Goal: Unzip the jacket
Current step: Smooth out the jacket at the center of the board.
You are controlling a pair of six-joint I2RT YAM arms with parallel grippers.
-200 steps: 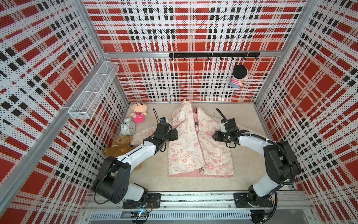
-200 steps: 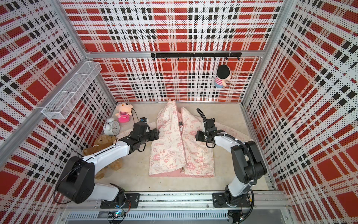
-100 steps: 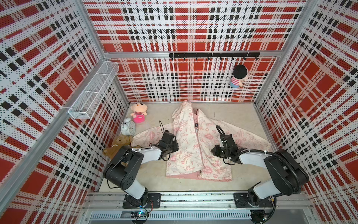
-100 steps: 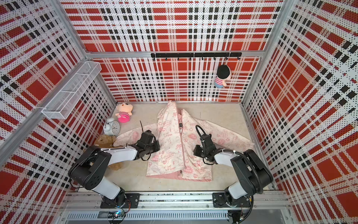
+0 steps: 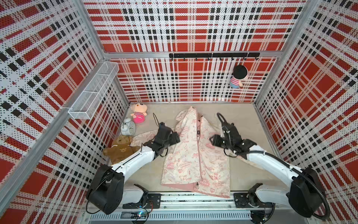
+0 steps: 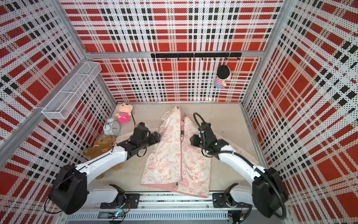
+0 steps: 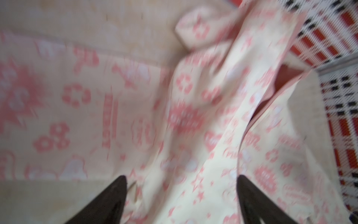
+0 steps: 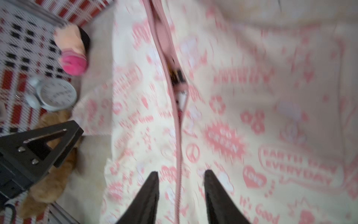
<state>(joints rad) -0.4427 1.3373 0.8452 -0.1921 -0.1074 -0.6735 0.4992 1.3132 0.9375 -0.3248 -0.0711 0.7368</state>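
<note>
The jacket (image 5: 195, 161) lies flat on the table (image 5: 244, 120), hood toward the back wall; its zipper (image 8: 179, 147) looks closed from chest to hem, so nearly everything is left; the left gripper (image 7: 181, 177) gapes wide, the right gripper (image 8: 181, 172) stands half-spread, both empty.

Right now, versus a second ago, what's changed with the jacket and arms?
The jacket has slid toward the robot's base, sleeves spread out. The left gripper and right gripper dragged it back, let go, and returned to its shoulders, open. The zipper is still closed; the teddy bear hasn't moved.
</note>
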